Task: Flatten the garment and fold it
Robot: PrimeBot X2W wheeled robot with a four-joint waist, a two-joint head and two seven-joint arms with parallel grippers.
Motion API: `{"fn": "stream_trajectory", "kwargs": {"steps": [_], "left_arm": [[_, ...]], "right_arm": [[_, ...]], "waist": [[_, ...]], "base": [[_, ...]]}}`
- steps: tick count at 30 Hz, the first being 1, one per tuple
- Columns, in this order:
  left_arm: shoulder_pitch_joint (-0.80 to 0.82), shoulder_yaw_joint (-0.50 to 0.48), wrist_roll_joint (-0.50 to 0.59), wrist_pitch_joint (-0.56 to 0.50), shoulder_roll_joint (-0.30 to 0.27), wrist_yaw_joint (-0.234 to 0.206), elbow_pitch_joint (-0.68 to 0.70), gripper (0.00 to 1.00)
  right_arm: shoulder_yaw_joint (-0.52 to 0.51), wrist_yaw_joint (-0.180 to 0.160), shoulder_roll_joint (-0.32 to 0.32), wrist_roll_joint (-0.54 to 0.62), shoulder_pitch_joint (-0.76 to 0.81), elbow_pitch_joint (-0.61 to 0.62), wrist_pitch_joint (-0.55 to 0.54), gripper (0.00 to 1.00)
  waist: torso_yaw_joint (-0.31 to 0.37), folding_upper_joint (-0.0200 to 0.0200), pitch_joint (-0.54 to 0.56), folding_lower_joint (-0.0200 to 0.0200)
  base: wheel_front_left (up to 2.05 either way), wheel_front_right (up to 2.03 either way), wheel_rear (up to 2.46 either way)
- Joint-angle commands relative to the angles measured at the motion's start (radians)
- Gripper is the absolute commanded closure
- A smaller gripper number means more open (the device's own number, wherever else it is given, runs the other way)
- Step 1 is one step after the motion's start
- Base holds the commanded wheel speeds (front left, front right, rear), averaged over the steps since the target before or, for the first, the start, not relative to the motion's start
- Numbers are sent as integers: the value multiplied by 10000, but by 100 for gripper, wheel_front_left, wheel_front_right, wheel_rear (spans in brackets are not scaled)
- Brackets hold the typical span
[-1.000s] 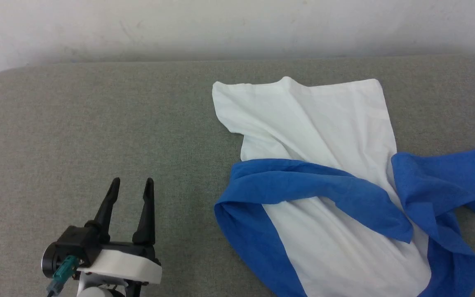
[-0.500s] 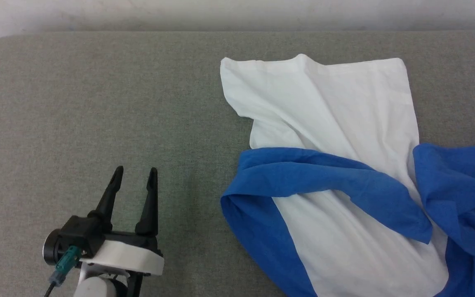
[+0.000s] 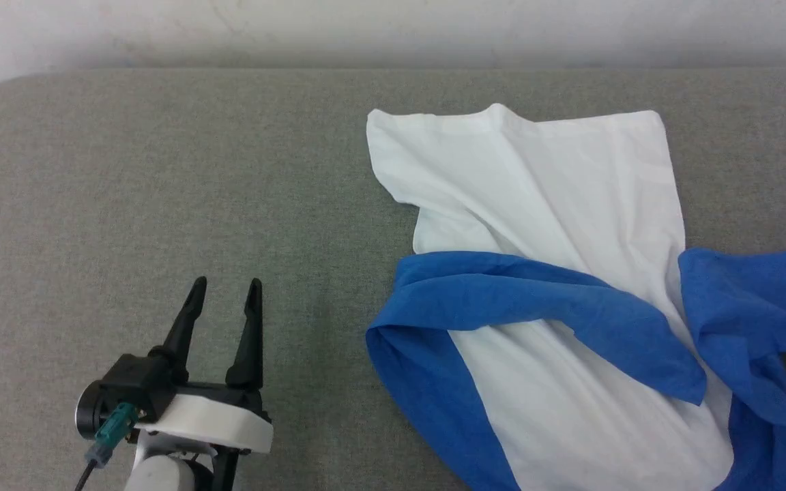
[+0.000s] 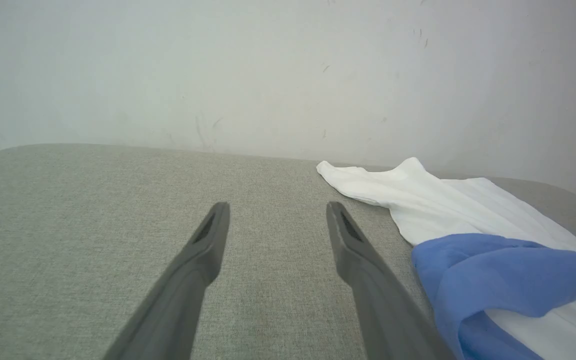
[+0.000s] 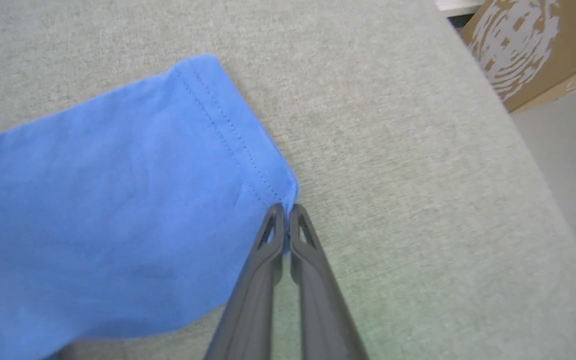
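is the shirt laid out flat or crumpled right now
Crumpled, not flat: the garment lies wrinkled on the grey surface, with a blue part of it folded across the white panel.

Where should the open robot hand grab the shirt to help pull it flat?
Probably the garment's rounded blue fold on its left edge. It bulges toward the open left gripper and lifts slightly off the grey cushion, so come in low from the left and pinch that fold.
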State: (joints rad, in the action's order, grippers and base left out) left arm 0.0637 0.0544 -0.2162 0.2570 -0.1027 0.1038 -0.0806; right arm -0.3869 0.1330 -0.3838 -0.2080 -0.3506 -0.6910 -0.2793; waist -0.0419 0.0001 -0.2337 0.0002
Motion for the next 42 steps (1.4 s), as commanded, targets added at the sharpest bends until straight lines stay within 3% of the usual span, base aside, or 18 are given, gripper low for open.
{"fn": "stream_trajectory", "kwargs": {"steps": [1,6,13,18,22,25,28,42], "left_arm": [[-57,-69,78,47,34,27,-36,0],[-305,-184,29,47,108,56,-91,0],[-742,-344,4,47,197,85,-63,0],[-769,-338,6,47,260,116,-31,0],[-764,-308,1,47,312,140,-45,0],[-774,-249,-2,47,345,160,-75,0],[-723,-178,11,47,373,175,-96,0],[-424,117,65,47,436,227,-302,0]], "right_arm": [[-55,-23,-185,145,171,34,180,100],[160,-23,-269,2,197,1313,499,100],[976,-23,257,-918,622,5415,-1067,100],[1837,-23,1236,-1267,893,8089,-2742,100],[2780,-23,2438,-1420,804,9060,-3568,100],[3485,-23,3047,-1548,650,8973,-3858,100],[4098,-23,3260,-1476,494,8402,-3694,100],[6468,-23,3334,-1841,-98,4315,-1522,100]], "waist": [[143,-1,392,-2],[317,-1,1023,-2],[482,-1,1540,-2],[365,-1,1620,-2],[171,-1,1666,-2],[-58,-1,1646,-2],[-362,-1,1562,-2],[-1651,-1,1040,-2]], "base": [[0,0,0],[0,0,0],[0,0,0],[0,0,0],[0,0,0],[0,0,0],[0,0,0],[0,0,0]]}}
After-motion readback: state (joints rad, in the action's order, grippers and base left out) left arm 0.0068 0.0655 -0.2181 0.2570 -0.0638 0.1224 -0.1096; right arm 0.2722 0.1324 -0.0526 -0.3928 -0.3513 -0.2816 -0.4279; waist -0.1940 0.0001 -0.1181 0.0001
